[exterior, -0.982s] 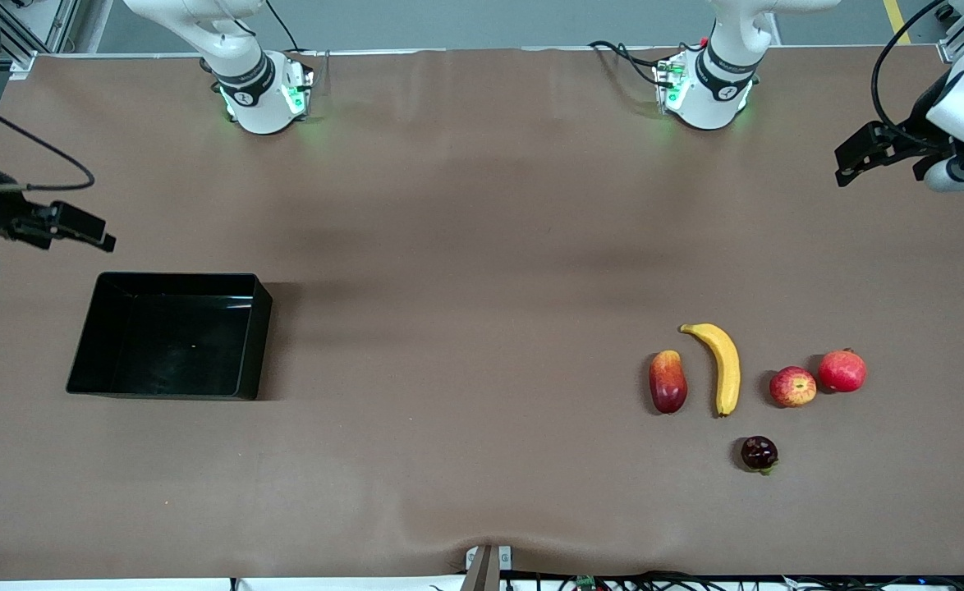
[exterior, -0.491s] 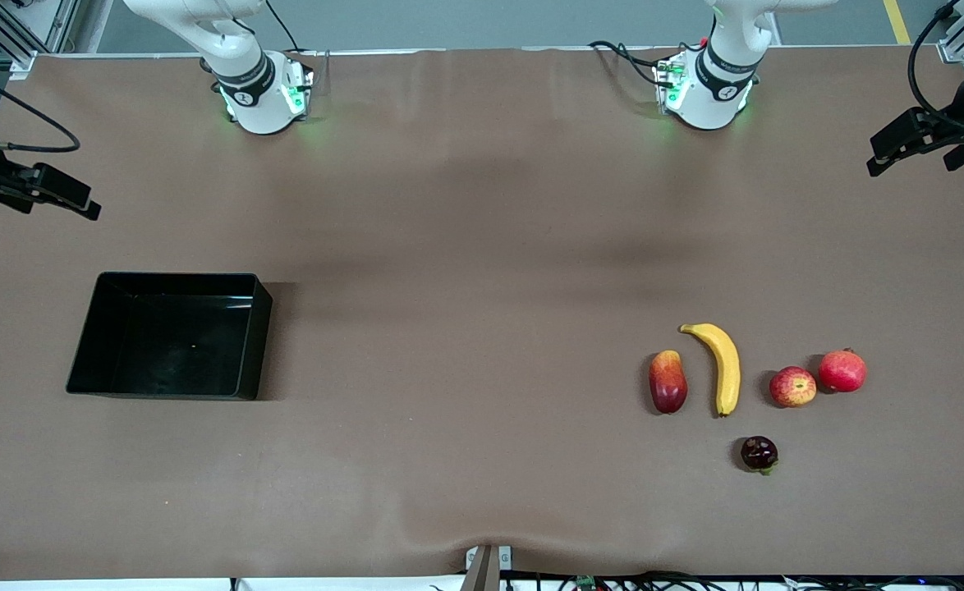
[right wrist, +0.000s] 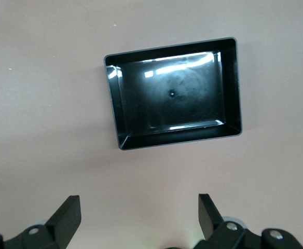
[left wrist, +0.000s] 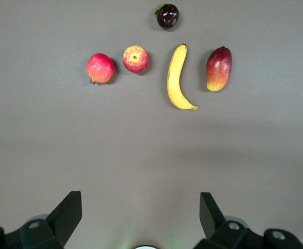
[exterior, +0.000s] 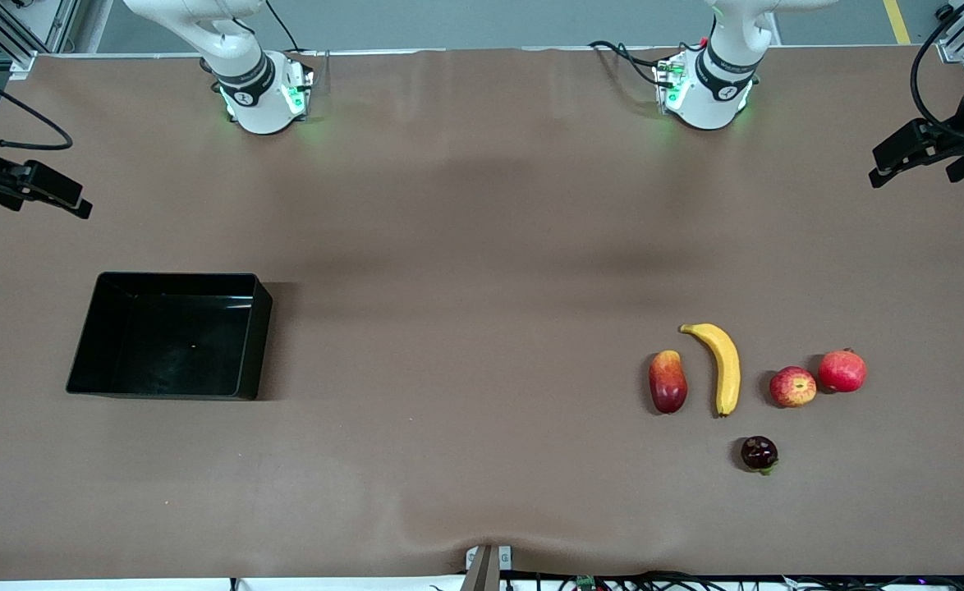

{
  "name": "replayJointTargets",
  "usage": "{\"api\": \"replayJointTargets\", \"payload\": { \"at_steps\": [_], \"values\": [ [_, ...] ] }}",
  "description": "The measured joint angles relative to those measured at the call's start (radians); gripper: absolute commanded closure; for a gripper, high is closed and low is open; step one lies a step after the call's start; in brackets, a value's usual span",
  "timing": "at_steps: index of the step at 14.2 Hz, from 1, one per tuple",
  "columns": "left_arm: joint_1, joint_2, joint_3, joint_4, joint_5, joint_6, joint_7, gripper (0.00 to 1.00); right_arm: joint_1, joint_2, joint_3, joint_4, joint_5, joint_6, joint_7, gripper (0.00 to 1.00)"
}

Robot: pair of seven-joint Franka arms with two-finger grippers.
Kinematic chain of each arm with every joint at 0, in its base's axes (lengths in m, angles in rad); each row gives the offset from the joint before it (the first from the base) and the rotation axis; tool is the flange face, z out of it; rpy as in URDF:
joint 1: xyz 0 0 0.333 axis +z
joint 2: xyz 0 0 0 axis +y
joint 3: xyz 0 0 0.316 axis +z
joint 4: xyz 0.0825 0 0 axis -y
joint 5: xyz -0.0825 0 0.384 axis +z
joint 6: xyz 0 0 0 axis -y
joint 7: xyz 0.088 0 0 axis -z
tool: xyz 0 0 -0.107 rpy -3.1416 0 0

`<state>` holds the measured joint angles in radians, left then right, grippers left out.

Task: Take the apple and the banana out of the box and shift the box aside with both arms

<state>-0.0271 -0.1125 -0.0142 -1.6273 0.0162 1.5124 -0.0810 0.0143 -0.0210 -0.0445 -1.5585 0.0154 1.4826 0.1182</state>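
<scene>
The yellow banana (exterior: 724, 368) lies on the brown cloth toward the left arm's end, with the small red-and-yellow apple (exterior: 792, 387) beside it. Both show in the left wrist view: the banana (left wrist: 177, 78) and the apple (left wrist: 136, 58). The black box (exterior: 262, 328) stands empty toward the right arm's end and also shows in the right wrist view (right wrist: 232, 88). My left gripper (exterior: 901, 154) (left wrist: 141, 199) hangs open and empty over the left arm's end of the table. My right gripper (exterior: 47, 190) (right wrist: 139, 203) hangs open and empty over the right arm's end.
A red-and-yellow mango (exterior: 667, 382) lies beside the banana. A round red fruit (exterior: 842, 371) sits next to the apple. A dark purple fruit (exterior: 759, 453) lies nearer the front camera. The arm bases (exterior: 264, 94) (exterior: 705, 90) stand along the table's edge.
Both grippers have moved outward toward their own ends of the table, most of it in the first half second. The fruits and the box have not moved.
</scene>
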Motion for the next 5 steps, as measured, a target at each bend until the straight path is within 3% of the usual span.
{"api": "replayJointTargets", "payload": {
  "at_steps": [5],
  "values": [
    [-0.011,0.007,-0.022,0.004,-0.002,0.0,-0.015,0.0,0.001,0.0,0.007,0.0,-0.011,0.0,0.0,0.0]
  ]
}}
